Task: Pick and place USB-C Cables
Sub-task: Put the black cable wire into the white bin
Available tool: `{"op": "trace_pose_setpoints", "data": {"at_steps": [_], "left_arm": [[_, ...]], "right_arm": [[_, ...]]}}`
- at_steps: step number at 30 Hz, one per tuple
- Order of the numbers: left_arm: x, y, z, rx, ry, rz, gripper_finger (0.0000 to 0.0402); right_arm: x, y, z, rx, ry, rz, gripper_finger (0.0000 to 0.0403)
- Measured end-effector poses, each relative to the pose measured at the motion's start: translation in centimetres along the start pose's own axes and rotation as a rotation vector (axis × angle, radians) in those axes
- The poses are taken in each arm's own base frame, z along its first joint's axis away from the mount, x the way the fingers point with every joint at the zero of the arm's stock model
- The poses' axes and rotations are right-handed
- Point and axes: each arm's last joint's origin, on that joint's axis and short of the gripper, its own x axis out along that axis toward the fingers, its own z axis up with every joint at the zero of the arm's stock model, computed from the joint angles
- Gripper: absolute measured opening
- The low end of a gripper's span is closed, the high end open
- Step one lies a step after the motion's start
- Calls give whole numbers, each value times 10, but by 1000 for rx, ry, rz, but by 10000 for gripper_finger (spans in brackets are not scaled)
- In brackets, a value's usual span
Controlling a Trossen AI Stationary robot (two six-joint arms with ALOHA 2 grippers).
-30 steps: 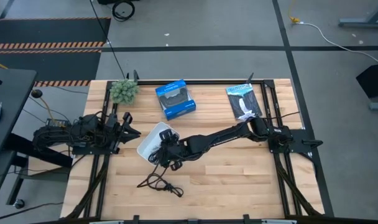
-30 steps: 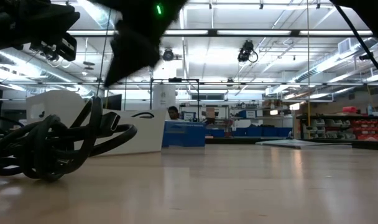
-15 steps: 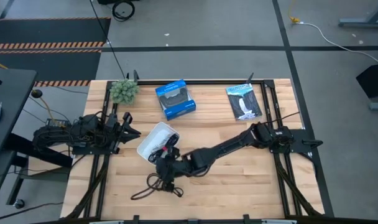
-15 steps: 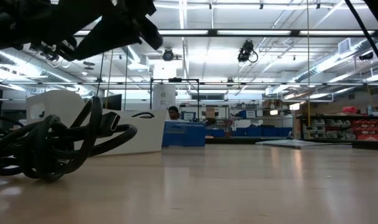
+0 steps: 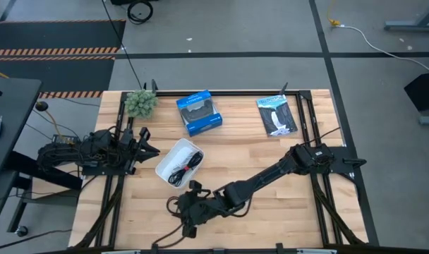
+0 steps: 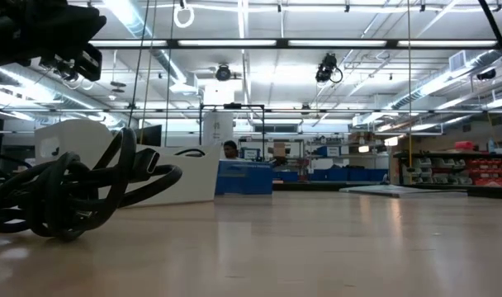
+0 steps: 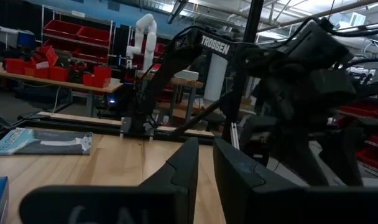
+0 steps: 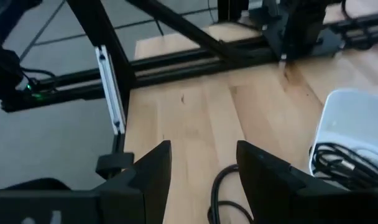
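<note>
At the left edge of the wooden surface [image 5: 271, 176] the left gripper [image 5: 145, 142] waits, its two dark fingers [image 7: 184, 165] nearly together with only a thin slit between them and nothing held. Behind it, at the far left corner, sits a small green plant-like clump [image 5: 140, 103]. Just right of the left gripper lies a white tray [image 5: 173, 152] holding a coiled black cable with red [image 5: 188, 166]. Behind the tray is a blue box [image 5: 199, 111]. In front of the tray, near the front edge of the surface, a loose black cable [image 5: 178, 206] lies on the wood, and the right gripper [image 5: 192, 215] is well above it, the right arm stretched diagonally across from the right side. In the right wrist view its fingers [image 8: 153, 168] stand spread with a wide gap, and a loop of the black cable [image 8: 221, 186] shows between them; the fingers are not closed on it. At the far right lies a black flat packet [image 5: 276, 116].
</note>
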Motion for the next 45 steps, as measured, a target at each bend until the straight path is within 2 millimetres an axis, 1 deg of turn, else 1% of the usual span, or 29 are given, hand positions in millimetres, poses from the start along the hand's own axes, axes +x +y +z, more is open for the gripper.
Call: {"op": "trace_pose_setpoints", "data": {"at_steps": [2, 5, 11, 17, 19, 21, 23, 26, 28, 30, 33, 36, 39, 42, 45], "left_arm": [[0, 0, 0, 0, 0, 0, 57], [0, 0, 0, 0, 0, 0, 57], [0, 0, 0, 0, 0, 0, 57], [0, 0, 0, 0, 0, 0, 57], [0, 0, 0, 0, 0, 0, 57], [0, 0, 0, 0, 0, 0, 57], [0, 0, 0, 0, 0, 0, 57], [0, 0, 0, 0, 0, 0, 57], [0, 0, 0, 0, 0, 0, 57], [0, 0, 0, 0, 0, 0, 57], [0, 0, 0, 0, 0, 0, 57], [0, 0, 0, 0, 0, 0, 57], [0, 0, 0, 0, 0, 0, 57], [0, 0, 0, 0, 0, 0, 57], [0, 0, 0, 0, 0, 0, 57]], "right_arm": [[-2, 4, 1, -18, -9, -4, 187], [0, 3, -4, -32, 1, -15, 187], [11, -7, -33, -70, 84, -57, 187], [20, -17, -57, -99, 156, -82, 187], [18, -17, -59, -110, 183, -90, 187], [12, -18, -54, -122, 208, -101, 187], [-1, -18, -43, -153, 227, -116, 187], [-32, -17, -22, -207, 203, -179, 187], [-59, -14, -10, -266, 170, -238, 186], [-88, -12, -2, -336, 143, -299, 185], [-131, -18, 5, -405, 112, -406, 185], [-165, -38, 3, -389, 98, -446, 185], [-194, -64, -5, -330, 61, -446, 185], [-213, -93, -19, -286, 11, -448, 184], [-225, -121, -33, -262, -56, -450, 184]]}}
